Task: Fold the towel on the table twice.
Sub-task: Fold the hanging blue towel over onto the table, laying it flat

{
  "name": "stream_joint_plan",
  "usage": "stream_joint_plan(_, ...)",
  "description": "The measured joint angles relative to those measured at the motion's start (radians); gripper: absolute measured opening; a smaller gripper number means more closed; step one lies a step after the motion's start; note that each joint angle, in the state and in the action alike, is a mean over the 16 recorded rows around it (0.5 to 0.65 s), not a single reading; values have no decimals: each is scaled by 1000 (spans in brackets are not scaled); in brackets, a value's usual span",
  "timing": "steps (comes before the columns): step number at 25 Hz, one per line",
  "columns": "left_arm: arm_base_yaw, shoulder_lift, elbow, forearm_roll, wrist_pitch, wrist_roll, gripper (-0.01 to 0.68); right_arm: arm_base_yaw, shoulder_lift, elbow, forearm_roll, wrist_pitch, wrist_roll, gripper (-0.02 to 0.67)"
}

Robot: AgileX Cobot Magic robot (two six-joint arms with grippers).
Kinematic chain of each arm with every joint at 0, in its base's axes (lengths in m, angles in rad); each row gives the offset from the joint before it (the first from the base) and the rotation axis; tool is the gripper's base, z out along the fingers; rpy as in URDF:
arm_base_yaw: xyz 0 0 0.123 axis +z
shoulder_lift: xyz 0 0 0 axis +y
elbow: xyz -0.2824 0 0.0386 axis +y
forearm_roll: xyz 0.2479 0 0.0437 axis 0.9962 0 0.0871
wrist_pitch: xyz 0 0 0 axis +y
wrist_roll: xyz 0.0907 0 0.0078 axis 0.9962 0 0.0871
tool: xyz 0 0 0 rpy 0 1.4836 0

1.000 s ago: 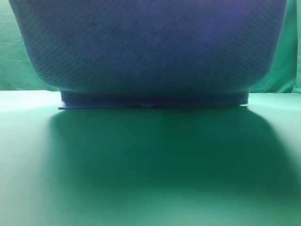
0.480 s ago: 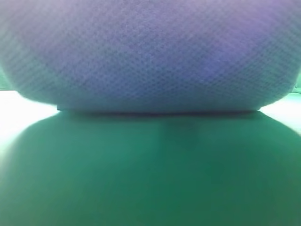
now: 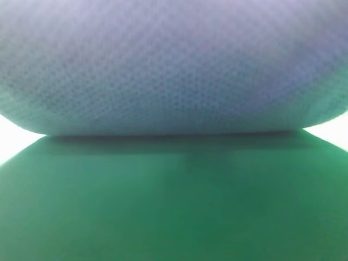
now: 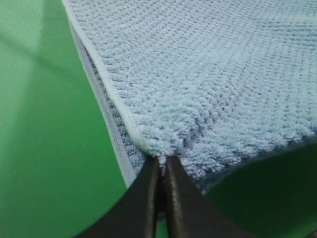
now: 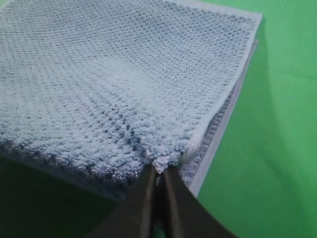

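Observation:
The blue-grey waffle-weave towel (image 3: 174, 65) fills the upper half of the exterior view, lifted and hanging close to the camera over the green table (image 3: 174, 206). In the left wrist view my left gripper (image 4: 161, 166) is shut on a corner of the towel (image 4: 208, 74), with a lower layer and pale hem beneath. In the right wrist view my right gripper (image 5: 157, 171) is shut on the other corner of the towel (image 5: 114, 79), also over a lower layer. Neither gripper shows in the exterior view.
The towel's dark shadow covers most of the table in front. Bright table (image 4: 44, 124) lies left of the towel in the left wrist view and right of the towel (image 5: 277, 124) in the right wrist view.
The lifted towel has come closer to the exterior camera and now fills more of the view, hiding the backdrop and the folded edge lying on the table.

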Motion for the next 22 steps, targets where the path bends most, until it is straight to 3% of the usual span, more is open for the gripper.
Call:
stream_joint_plan(11,0,128,-11,-83,-178,78,0,-1,143,25,5,-194,9,0)
stream_joint_plan(22,0,416,-182,-125,-323,130,0,-56,439,-133,-1,-320,13,0)
